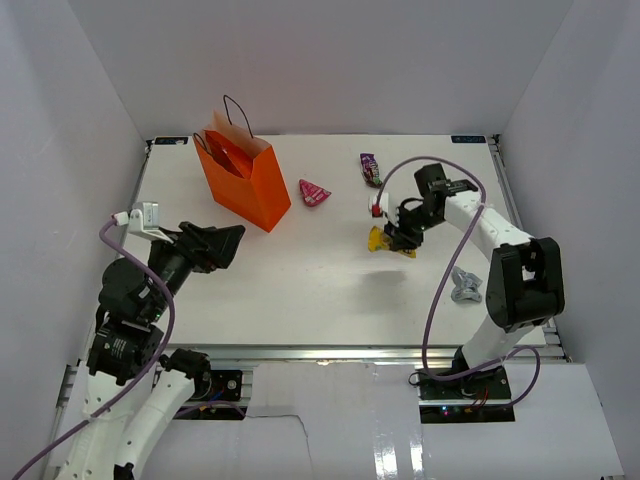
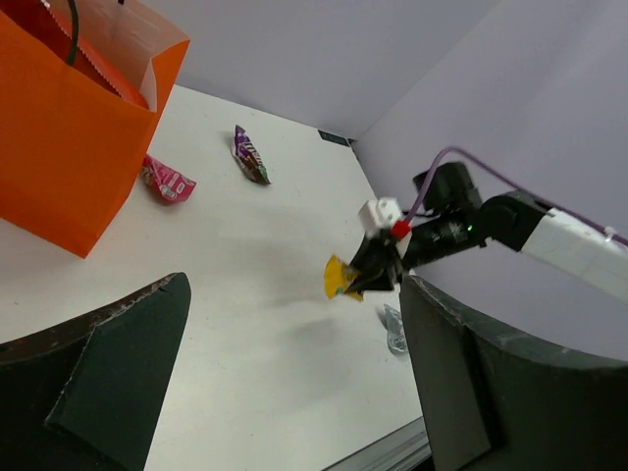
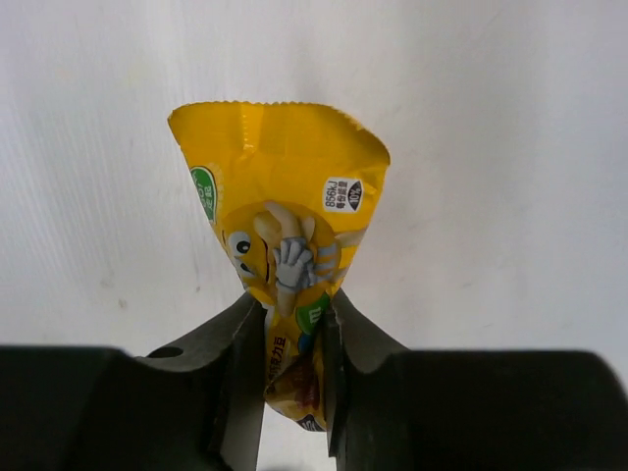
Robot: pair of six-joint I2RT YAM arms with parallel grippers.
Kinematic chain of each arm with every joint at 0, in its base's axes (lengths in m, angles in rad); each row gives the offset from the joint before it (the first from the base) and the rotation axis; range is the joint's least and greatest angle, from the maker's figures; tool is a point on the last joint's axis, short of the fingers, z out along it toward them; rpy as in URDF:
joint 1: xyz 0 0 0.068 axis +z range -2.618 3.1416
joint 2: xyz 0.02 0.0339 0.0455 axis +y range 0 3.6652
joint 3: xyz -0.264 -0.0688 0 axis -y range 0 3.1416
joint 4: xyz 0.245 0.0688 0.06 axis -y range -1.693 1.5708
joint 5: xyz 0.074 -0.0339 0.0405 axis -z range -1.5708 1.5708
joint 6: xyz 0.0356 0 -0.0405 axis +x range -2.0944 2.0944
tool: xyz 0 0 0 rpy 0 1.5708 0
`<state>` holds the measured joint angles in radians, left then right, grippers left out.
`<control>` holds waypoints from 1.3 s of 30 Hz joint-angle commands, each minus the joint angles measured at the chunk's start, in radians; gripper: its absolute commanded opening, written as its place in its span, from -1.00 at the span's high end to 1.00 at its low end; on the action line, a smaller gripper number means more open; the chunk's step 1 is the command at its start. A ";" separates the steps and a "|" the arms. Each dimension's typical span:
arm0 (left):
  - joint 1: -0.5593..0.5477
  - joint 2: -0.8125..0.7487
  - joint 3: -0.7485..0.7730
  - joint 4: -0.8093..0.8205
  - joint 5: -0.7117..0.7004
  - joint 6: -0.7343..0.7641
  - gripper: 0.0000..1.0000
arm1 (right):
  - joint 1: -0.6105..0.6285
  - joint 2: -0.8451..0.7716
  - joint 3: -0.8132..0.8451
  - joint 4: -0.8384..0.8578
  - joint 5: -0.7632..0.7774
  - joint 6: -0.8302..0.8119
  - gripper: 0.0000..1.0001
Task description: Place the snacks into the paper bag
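My right gripper [image 1: 400, 240] [image 3: 291, 319] is shut on a yellow sweet packet [image 3: 280, 226] [image 1: 383, 241] [image 2: 340, 278], pinching its lower half right of the table's middle. The orange paper bag [image 1: 243, 178] [image 2: 64, 137] stands upright at the back left, mouth open. A pink snack [image 1: 314, 193] [image 2: 167, 181] lies just right of the bag. A dark purple snack [image 1: 370, 168] [image 2: 251, 157] lies farther back. A silver-grey snack [image 1: 465, 285] [image 2: 393, 329] rests near the right arm. My left gripper [image 1: 225, 243] [image 2: 294, 363] hovers open and empty at the near left.
White walls close in the table on three sides. The table's metal front rail [image 1: 330, 352] runs along the near edge. The right arm's purple cable [image 1: 440, 270] loops above the table beside the silver-grey snack.
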<state>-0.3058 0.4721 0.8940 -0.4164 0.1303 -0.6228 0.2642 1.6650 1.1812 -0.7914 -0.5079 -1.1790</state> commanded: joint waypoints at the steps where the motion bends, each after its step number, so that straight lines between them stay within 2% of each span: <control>1: 0.004 -0.029 -0.029 -0.041 -0.018 -0.035 -0.96 | 0.027 0.002 0.214 -0.032 -0.239 0.178 0.47; 5: 0.002 -0.075 -0.079 -0.074 -0.020 -0.051 -0.96 | 0.125 0.065 0.434 0.015 -0.262 0.364 0.63; 6: 0.004 -0.095 -0.092 -0.090 -0.018 -0.057 -0.96 | 0.145 0.096 0.533 0.043 -0.262 0.440 0.68; 8: 0.004 -0.125 -0.131 -0.104 -0.015 -0.078 -0.96 | 0.197 0.154 0.650 0.060 -0.265 0.507 0.68; 11: 0.004 -0.165 -0.173 -0.119 -0.009 -0.109 -0.96 | 0.263 0.238 0.924 0.191 -0.242 0.681 0.67; 12: 0.002 -0.174 -0.181 -0.124 -0.009 -0.115 -0.96 | 0.279 0.258 0.925 0.237 -0.232 0.735 0.66; 13: 0.004 -0.184 -0.196 -0.133 -0.008 -0.123 -0.96 | 0.306 0.294 0.998 0.285 -0.212 0.842 0.67; 15: 0.004 -0.205 -0.208 -0.142 -0.003 -0.143 -0.96 | 0.337 0.320 1.032 0.395 -0.186 0.938 0.64; 16: 0.004 -0.210 -0.214 -0.144 0.003 -0.147 -0.96 | 0.366 0.329 1.029 0.520 -0.157 1.011 0.62; 17: 0.002 -0.216 -0.221 -0.151 0.006 -0.159 -0.96 | 0.383 0.340 1.023 0.582 -0.127 1.036 0.54; 19: 0.004 -0.230 -0.225 -0.160 0.009 -0.169 -0.96 | 0.430 0.357 1.006 0.750 -0.057 1.067 0.53; 23: 0.004 -0.240 -0.233 -0.171 0.012 -0.187 -0.96 | 0.477 0.474 1.101 0.920 0.054 1.154 0.52; 26: 0.004 -0.240 -0.231 -0.177 0.026 -0.198 -0.96 | 0.495 0.542 1.163 1.003 0.121 1.161 0.51; 35: 0.004 -0.270 -0.247 -0.190 0.037 -0.229 -0.96 | 0.520 0.602 1.123 1.117 0.200 1.082 0.35; 39: 0.004 -0.250 -0.237 -0.191 0.035 -0.221 -0.96 | 0.521 0.604 1.111 1.109 0.198 1.061 0.00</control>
<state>-0.3058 0.2066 0.6472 -0.5999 0.1539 -0.8406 0.7753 2.2845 2.2883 0.2176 -0.3367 -0.0860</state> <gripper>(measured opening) 0.978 0.467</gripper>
